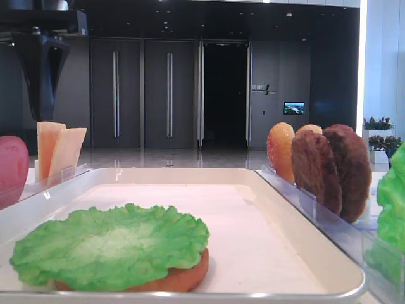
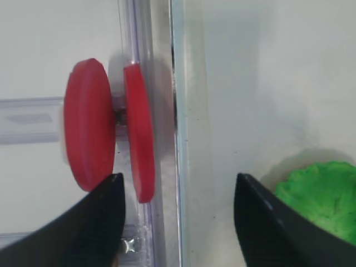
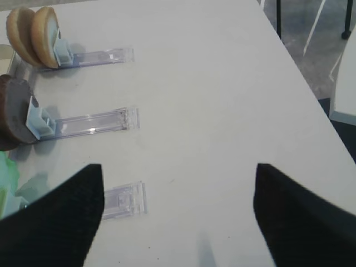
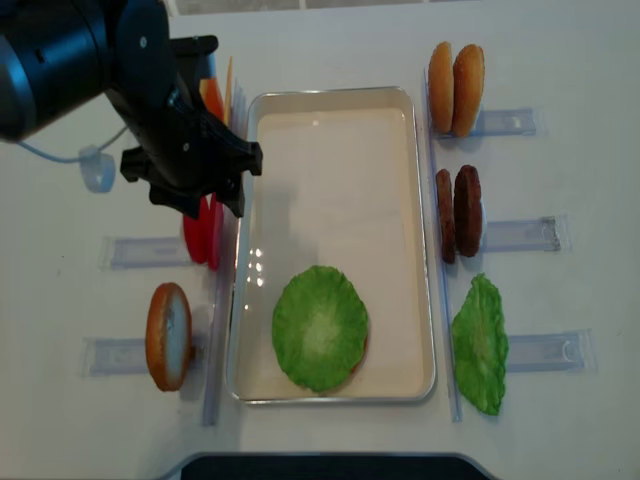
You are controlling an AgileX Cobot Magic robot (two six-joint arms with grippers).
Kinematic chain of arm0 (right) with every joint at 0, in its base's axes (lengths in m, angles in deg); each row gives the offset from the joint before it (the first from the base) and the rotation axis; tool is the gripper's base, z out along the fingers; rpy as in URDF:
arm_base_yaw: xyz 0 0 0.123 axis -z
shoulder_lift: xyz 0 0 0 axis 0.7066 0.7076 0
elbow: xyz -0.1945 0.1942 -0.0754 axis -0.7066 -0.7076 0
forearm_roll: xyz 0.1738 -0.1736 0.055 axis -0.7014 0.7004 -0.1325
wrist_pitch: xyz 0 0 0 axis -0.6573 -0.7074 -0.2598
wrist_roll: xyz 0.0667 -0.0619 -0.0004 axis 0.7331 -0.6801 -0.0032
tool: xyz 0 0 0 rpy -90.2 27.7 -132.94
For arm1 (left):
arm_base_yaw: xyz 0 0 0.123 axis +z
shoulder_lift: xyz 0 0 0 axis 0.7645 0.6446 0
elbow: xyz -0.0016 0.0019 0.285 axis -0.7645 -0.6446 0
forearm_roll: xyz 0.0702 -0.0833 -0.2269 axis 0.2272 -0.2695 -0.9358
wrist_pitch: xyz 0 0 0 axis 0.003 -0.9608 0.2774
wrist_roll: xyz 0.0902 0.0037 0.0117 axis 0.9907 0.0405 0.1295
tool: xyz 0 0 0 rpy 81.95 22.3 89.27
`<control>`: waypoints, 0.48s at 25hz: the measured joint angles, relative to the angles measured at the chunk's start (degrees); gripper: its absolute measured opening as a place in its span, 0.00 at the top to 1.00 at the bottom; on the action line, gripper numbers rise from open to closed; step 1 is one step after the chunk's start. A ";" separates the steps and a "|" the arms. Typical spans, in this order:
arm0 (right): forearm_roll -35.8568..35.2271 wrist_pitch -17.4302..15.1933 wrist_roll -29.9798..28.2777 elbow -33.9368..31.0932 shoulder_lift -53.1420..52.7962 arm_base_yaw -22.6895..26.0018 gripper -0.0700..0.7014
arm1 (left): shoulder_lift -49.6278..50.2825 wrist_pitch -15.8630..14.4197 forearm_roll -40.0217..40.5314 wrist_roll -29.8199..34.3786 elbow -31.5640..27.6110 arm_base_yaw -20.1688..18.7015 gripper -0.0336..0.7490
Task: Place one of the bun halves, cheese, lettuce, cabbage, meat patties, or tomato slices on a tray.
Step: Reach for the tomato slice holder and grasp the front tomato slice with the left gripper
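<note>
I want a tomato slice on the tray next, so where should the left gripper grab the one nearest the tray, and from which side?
Probably from above: the tomato slice stands on edge in its rack. Straddle its top rim with the open left gripper, one finger in the gap beside the second slice, one on the tray side.
</note>
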 joint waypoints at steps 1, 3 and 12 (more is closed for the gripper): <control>0.00 0.00 0.00 0.00 0.00 0.00 0.19 | 0.42 0.00 0.12 -0.05 0.00 0.00 0.36; 0.00 0.00 0.00 0.00 0.00 0.00 0.19 | 1.44 0.07 0.71 -0.05 0.00 0.00 0.36; 0.00 0.00 0.00 0.00 0.00 0.00 0.19 | 4.83 1.30 2.35 -0.47 0.00 0.00 0.36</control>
